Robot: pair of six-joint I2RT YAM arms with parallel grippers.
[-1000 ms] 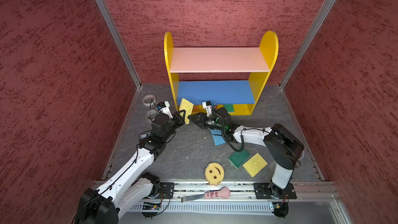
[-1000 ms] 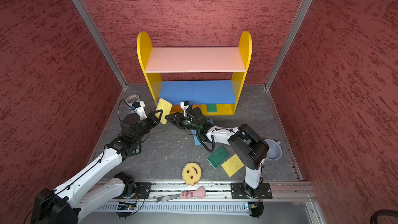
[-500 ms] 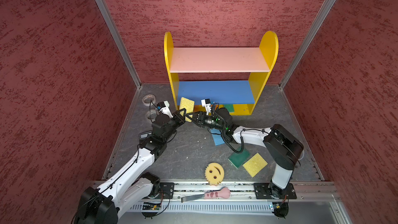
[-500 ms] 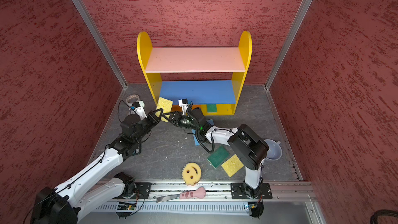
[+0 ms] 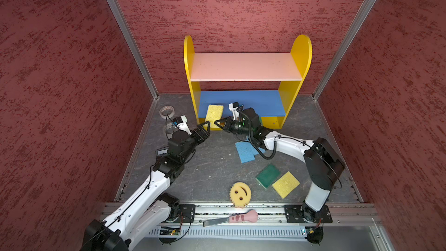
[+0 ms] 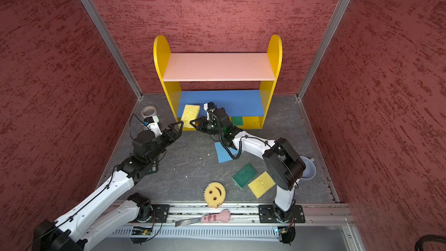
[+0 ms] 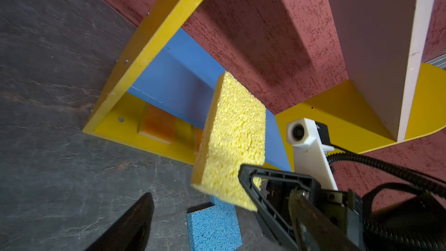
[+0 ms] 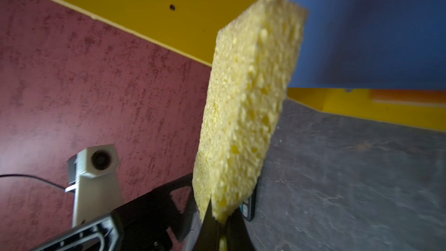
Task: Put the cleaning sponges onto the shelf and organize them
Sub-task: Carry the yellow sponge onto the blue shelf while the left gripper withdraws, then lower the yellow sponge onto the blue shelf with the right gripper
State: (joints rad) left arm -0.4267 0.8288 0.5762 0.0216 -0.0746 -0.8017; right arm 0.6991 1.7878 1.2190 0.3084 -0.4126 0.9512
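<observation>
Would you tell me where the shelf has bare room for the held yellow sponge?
The pink upper board, between the yellow side panels, is bare; the blue middle board looks bare too where visible. The yellow base is crowded: orange sponges at one end, a green sponge at the other.

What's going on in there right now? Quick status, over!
Right gripper shut on yellow sponge, in front of shelf. Left gripper open, close beside it. Blue sponge on floor beneath right arm.

No text is legible; the round sponge (image 5: 240, 194) bears a smiley face.
</observation>
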